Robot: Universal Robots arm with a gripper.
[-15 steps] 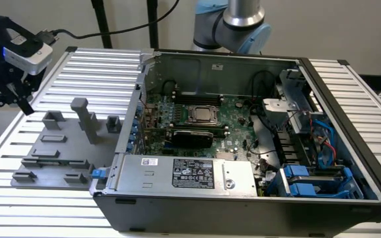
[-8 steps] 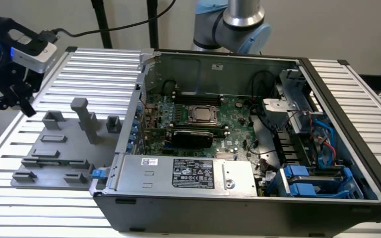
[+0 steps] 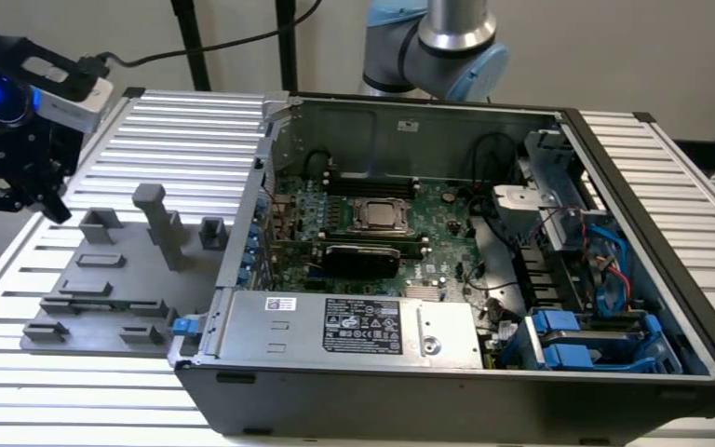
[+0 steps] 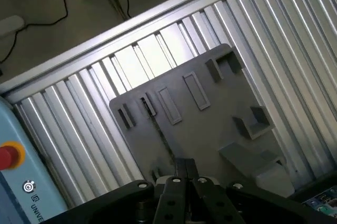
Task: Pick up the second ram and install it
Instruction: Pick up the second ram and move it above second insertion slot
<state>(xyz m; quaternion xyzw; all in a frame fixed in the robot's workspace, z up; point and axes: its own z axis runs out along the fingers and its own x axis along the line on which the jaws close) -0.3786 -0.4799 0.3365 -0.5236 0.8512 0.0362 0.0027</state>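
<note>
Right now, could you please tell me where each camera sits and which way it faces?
Exterior view: raised off the arm, looking down on the open computer case and grey fixture plate; the arm and gripper show.
Wrist view: on the wrist, looking down past the shut gripper at the fixture plate.
Shared: the fixture plate and the gripper.

Open computer case (image 3: 457, 402) on ribbed aluminium table (image 3: 183, 121), grey fixture plate (image 3: 119, 281) beside it, motherboard (image 3: 451, 209) inside.

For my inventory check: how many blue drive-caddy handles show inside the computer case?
2. One blue handle in the case corner at the exterior view's lower right, the second just before it. Others may be hidden.
</note>
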